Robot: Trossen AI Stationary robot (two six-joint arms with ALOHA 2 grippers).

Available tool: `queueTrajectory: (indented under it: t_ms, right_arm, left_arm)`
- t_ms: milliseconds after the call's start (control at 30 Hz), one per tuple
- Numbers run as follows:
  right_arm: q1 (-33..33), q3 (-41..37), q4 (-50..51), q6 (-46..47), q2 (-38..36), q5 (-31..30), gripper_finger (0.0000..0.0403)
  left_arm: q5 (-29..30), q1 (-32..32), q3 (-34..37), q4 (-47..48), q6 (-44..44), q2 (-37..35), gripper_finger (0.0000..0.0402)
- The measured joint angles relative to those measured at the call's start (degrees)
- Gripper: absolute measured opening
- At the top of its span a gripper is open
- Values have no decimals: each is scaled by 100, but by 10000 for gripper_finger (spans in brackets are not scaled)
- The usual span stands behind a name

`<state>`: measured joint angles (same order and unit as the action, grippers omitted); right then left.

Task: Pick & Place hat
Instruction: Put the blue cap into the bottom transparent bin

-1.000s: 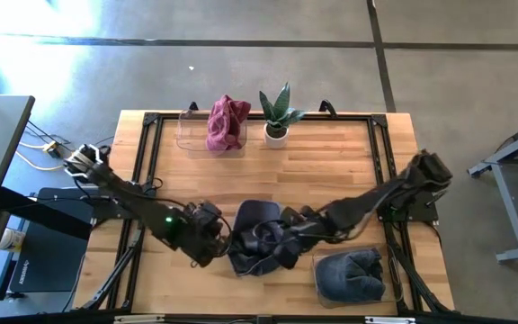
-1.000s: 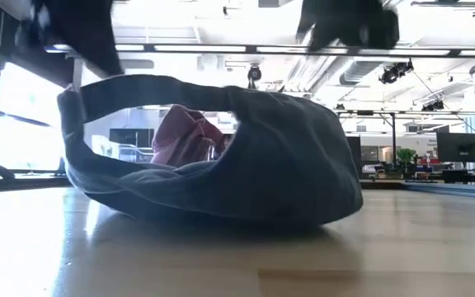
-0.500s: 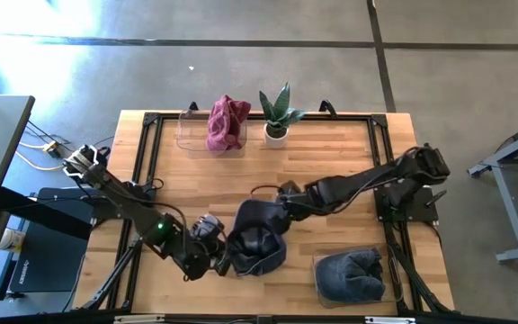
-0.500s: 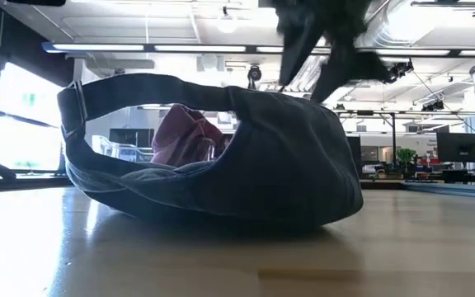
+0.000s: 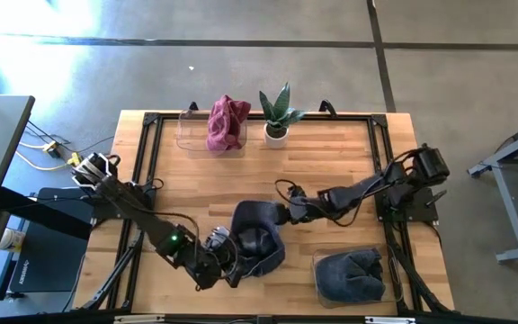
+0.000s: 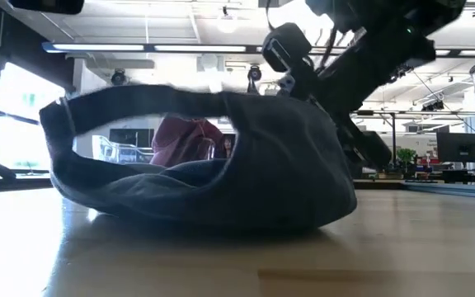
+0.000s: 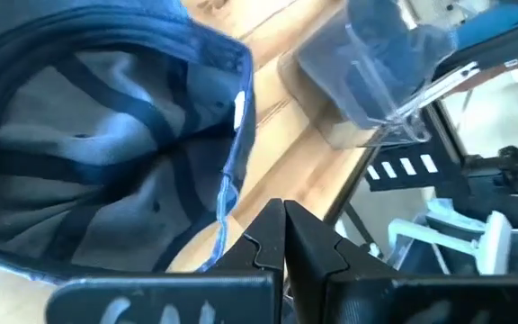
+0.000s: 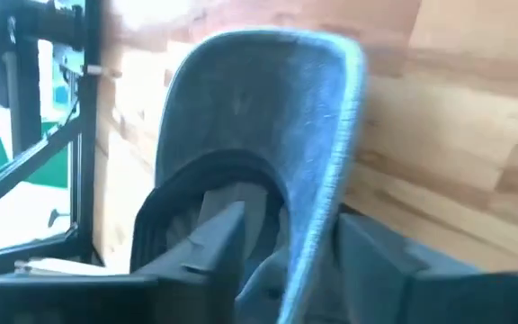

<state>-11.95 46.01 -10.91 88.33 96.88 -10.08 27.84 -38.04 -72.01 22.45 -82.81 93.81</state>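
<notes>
A dark blue hat [image 5: 257, 236] lies upside down on the wooden table, near the middle of the near side, its brim [image 5: 255, 214] toward the far edge. In the low view the hat [image 6: 221, 181] rests on its crown with the back strap arching above. My right gripper [image 5: 283, 214] reaches in from the right, open, with one finger on each side of the brim's right edge [image 8: 317, 207]. My left gripper [image 5: 227, 261] is shut and hovers above the hat's near left rim [image 7: 227, 193]. My right gripper slants down, coming from the table's right, with its fingers [image 8: 376, 261] astride the brim's edge [image 8: 308, 261]. I cannot tell whether they touch it. My left gripper's shut fingertips [image 7: 281, 236] hover well above the hat's rim.
A clear bin [image 5: 207, 135] holding a red hat and a potted plant [image 5: 277, 115] stand at the far edge. A clear bin [image 5: 352, 274] with another blue hat sits at the near right. A black frame [image 5: 147, 153] borders the tabletop.
My right gripper has left the top of the hat, gone toward the far edge, rolled and sunk to the brim. My left gripper has slid toward the near edge and the right, above the hat's rim. The hat's strap end has shifted a little sideways; the hat stays on the table.
</notes>
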Motion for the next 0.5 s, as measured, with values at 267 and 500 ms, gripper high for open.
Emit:
queueTrajectory:
  t_ms: [267, 500]
  right_arm:
    - [-311, 182, -47, -240, -106, -1012, 24]
    - [-656, 530, -54, -393, -554, -2368, 13]
  left_arm:
    - [267, 207, -10, -262, 0, 355, 1]
    - [770, 284, 0, -193, -296, 765, 1]
